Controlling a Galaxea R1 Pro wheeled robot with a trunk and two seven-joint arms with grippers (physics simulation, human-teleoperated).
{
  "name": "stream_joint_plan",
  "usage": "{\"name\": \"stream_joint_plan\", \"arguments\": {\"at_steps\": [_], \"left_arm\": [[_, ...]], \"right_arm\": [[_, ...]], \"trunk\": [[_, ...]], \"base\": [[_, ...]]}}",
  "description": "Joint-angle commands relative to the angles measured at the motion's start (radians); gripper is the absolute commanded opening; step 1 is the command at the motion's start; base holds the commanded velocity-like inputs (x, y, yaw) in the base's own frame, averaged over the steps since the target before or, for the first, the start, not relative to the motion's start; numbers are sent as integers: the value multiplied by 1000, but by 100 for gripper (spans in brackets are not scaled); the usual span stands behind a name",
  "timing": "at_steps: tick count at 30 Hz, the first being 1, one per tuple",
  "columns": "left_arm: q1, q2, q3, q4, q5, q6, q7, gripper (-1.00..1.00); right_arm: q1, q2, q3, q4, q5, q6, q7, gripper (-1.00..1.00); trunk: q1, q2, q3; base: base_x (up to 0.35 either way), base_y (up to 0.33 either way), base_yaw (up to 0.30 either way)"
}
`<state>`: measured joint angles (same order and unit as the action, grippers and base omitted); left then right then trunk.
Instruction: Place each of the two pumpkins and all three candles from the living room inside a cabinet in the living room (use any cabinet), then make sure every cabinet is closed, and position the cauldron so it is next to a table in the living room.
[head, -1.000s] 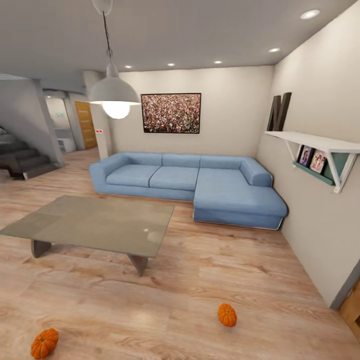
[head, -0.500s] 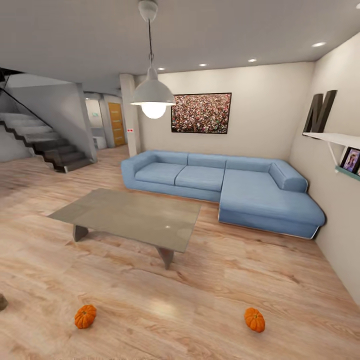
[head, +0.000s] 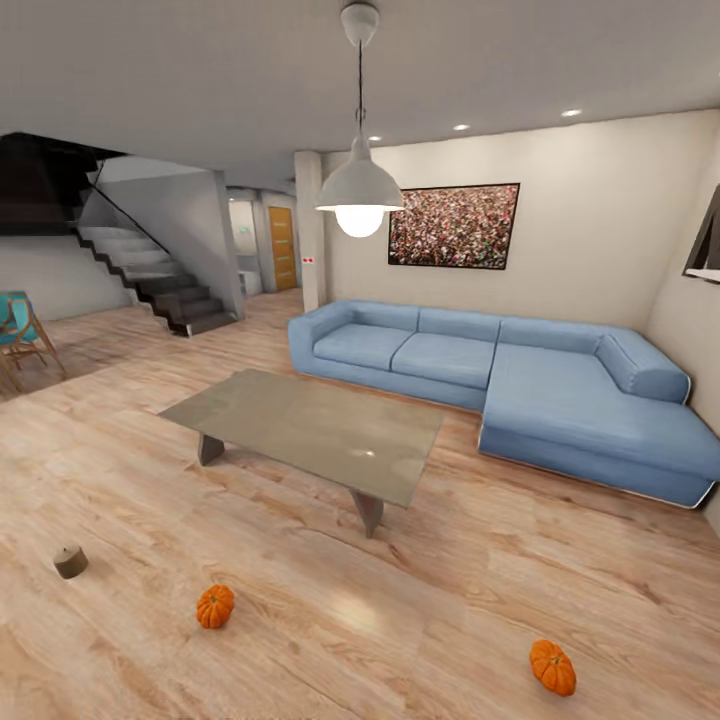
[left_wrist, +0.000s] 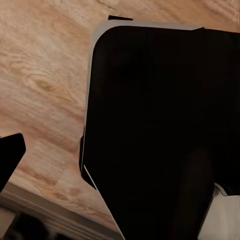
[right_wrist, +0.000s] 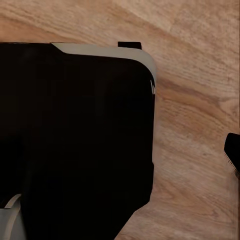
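Task barely begun: both pumpkins (head: 215, 606) (head: 553, 667) & one candle (head: 70, 562) lie on floor (head: 330, 620) by the coffee table (head: 310, 428), well ahead of the end effectors; jaw state: can't tell; cabinet, cauldron unseen.

Black base (left_wrist: 160, 125) — pale-grey rim.

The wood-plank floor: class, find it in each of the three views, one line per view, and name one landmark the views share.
Head view: the wood-plank floor spreads across the lower half, bearing the coffee table, two pumpkins and a candle.
Left wrist view: floor beside the robot's dark body panel.
Right wrist view: floor beside that panel.
Shared landmark: the pale plank grain itself.
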<state>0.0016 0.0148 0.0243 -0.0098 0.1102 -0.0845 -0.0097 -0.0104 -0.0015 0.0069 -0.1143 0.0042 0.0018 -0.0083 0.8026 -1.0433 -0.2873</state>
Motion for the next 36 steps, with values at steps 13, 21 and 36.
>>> {"name": "stream_joint_plan", "arguments": {"at_steps": [13,21,36], "left_arm": [[0,-1,1,-1,9,-2,-1,100],[0,-2,2,-1,9,-2,-1,100],[0,0,0,2,62,-1,0,100]], "right_arm": [[0,0,1,-1,0,0,-1,100],[0,0,1,-1,0,0,-1,100],[0,0,1,-1,0,0,-1,100]], "trunk": [[0,-1,-1],[0,-1,-1],[0,-1,-1]], "base": [[0,0,293],[0,0,293],[0,0,293]]}}
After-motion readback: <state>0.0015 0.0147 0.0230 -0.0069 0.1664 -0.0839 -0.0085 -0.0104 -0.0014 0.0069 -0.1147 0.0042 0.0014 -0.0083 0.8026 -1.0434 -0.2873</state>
